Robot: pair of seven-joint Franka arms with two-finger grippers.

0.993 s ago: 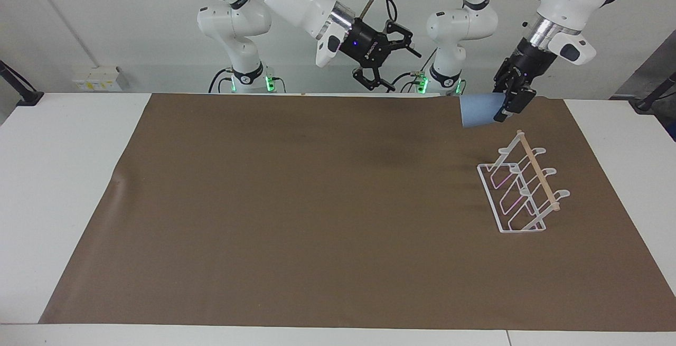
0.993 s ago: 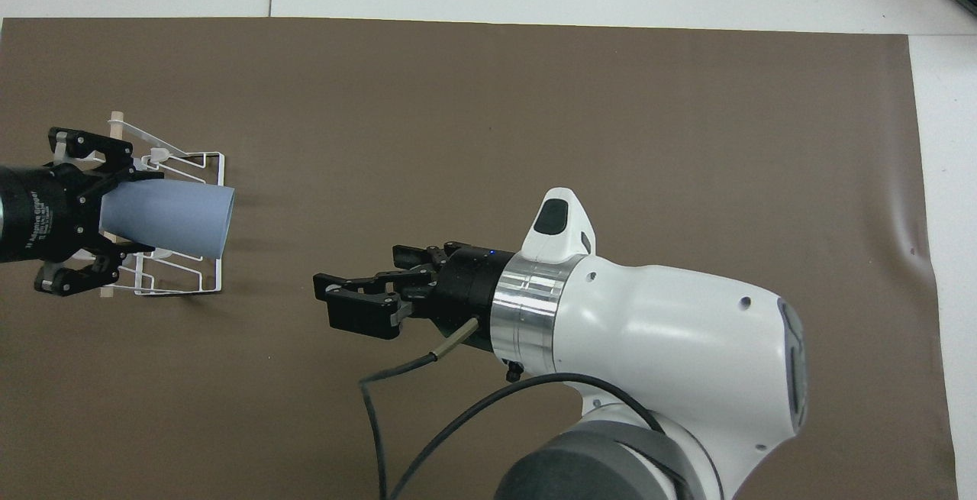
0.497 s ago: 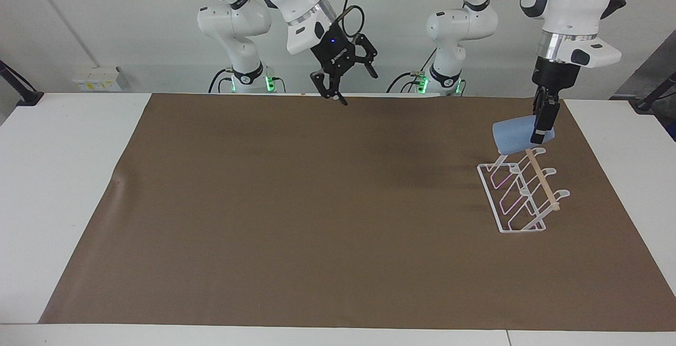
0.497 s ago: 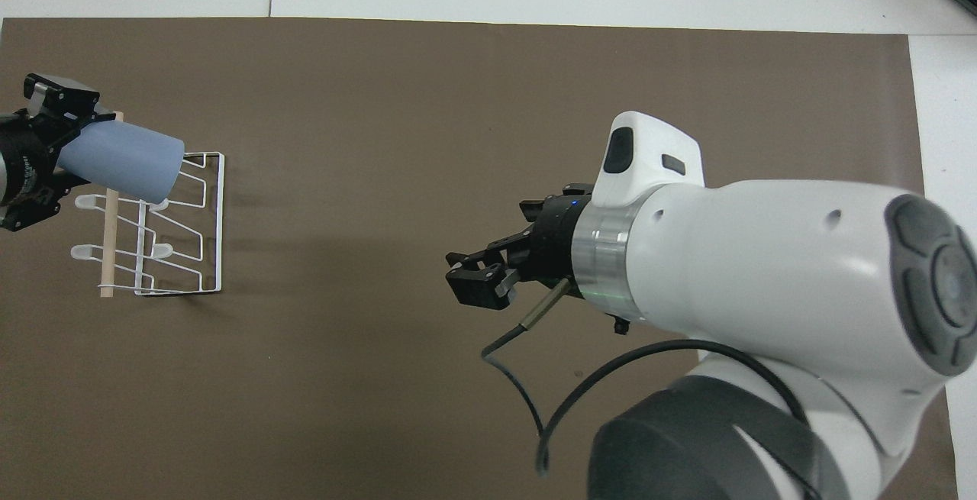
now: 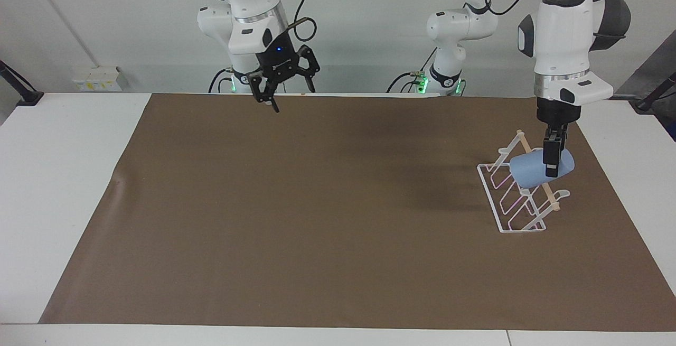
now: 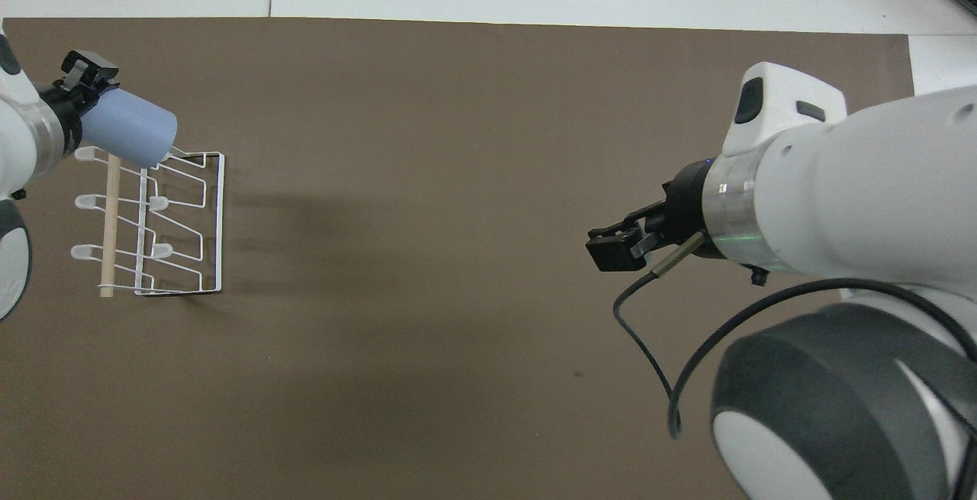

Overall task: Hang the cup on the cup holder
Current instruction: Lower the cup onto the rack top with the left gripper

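Over cup holder (image 5: pixel 520 198), L gripper (image 5: pixel 551 164) holds cup (image 5: pixel 531 170) sideways

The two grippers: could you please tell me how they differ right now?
The left gripper is shut on the blue cup, while the right gripper is open and holds nothing. The left one hangs over the white rack; the right one waits over the brown mat. Both point downward.

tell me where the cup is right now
The cup is held on its side by the left gripper over the cup holder, at the left arm's end of the table.
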